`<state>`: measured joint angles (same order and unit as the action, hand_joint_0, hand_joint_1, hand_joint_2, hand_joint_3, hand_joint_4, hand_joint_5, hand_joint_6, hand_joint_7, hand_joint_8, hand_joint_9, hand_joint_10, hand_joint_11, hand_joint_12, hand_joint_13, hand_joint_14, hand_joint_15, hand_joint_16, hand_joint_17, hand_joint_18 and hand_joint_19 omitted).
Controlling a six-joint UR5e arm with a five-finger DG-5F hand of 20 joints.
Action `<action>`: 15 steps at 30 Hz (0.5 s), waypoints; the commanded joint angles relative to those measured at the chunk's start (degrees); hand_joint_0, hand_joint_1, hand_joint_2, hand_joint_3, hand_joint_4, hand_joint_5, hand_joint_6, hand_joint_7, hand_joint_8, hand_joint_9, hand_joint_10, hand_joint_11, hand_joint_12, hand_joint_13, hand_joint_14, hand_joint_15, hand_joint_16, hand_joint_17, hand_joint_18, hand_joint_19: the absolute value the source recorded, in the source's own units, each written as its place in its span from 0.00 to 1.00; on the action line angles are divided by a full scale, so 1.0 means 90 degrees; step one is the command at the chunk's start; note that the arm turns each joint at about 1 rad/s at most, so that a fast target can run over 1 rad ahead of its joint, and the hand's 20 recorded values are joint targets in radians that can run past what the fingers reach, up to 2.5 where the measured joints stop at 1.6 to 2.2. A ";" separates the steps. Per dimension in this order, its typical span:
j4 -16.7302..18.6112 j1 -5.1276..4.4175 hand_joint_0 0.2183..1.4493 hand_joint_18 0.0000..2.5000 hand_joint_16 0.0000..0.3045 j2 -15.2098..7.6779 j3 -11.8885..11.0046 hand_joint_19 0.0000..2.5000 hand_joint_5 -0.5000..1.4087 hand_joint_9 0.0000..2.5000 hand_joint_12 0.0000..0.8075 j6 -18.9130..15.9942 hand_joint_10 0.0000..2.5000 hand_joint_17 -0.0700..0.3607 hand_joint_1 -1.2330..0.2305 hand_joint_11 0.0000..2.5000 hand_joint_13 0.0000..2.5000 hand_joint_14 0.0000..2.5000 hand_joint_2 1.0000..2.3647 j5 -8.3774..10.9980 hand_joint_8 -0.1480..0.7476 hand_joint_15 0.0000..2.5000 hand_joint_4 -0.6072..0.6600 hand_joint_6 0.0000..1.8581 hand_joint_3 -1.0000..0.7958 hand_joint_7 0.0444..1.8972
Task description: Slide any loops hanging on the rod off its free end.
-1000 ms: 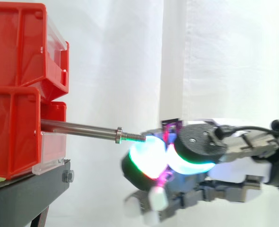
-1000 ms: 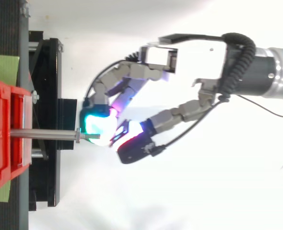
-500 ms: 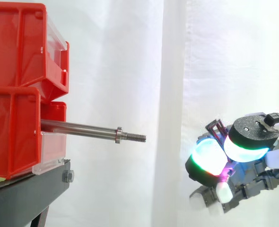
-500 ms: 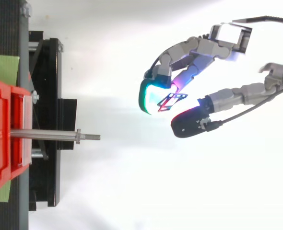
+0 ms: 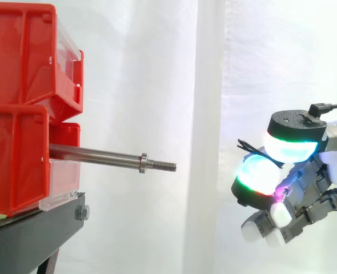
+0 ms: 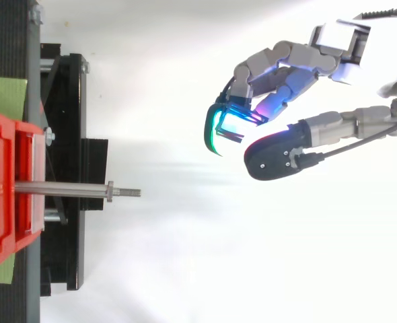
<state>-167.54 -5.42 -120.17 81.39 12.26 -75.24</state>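
A white curtain point(image 5: 157, 68) is hung behind the whole work. Two red bins point(image 5: 14, 114) are stacked at 9 o'clock in the side view, and they are carried by a black stand point(image 5: 37, 228). The hand point(image 6: 286, 64) is seen well apart from the bins, at about 2 o'clock from the rod's tip in the top view. Its fingers are curled, and a small dark loop point(image 5: 248, 147) is pinched between the glowing pads. The steel rod point(image 5: 94, 154) is pointed from the lower bin toward 3 o'clock, and its threaded free end is bare.
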 commanded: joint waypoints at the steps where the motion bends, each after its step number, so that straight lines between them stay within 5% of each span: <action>1: -0.0359 -0.0013 0.30 0.17 0.15 0.0003 -0.0128 0.12 0.22 0.38 0.40 -0.0083 0.00 0.40 0.45 0.10 0.21 0.00 0.01 -0.0009 0.46 0.08 0.60 0.45 0.33 0.49; 15: -0.0701 -0.0042 0.31 0.17 0.15 0.0042 -0.0372 0.12 0.21 0.40 0.41 -0.0190 0.00 0.40 0.46 0.12 0.21 0.00 0.01 0.0010 0.47 0.08 0.59 0.44 0.35 0.50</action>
<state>-172.66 -5.79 -119.85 78.75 10.62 -75.15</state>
